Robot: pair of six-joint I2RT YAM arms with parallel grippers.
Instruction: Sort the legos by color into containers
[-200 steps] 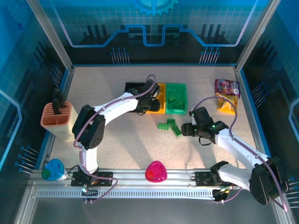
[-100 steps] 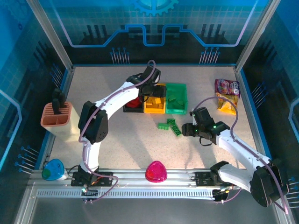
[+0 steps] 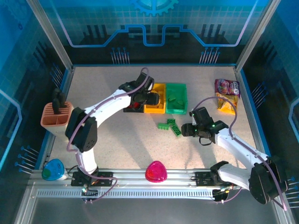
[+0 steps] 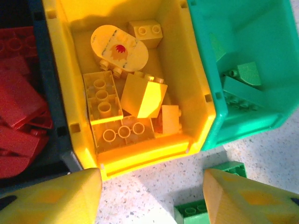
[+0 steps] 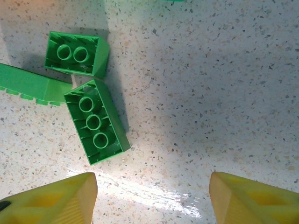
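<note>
In the left wrist view the yellow bin [image 4: 201, 93] holds several yellow legos [image 4: 140, 95]. The black bin [image 4: 49, 93] to its left holds red legos [image 4: 18, 102], and the green bin [image 4: 261, 42] to its right holds green ones [image 4: 240, 86]. My left gripper [image 4: 152, 196] hangs open and empty over the yellow bin's front edge, also seen from above as the left gripper [image 3: 152, 100]. Three green legos [image 3: 170, 127] lie loose on the table in front of the bins. My right gripper [image 5: 152, 200] stands open just right of them, with a long green lego [image 5: 96, 122] nearest it.
A tan slotted holder [image 3: 56, 119] with black tools stands at the left edge. Snack packets [image 3: 226, 95] lie at the back right. A pink rounded object [image 3: 155, 171] and a blue one [image 3: 53, 169] sit by the front rail.
The left arm swung up and back over the bins, then came forward again, and its jaws opened. The right arm has hardly moved.
</note>
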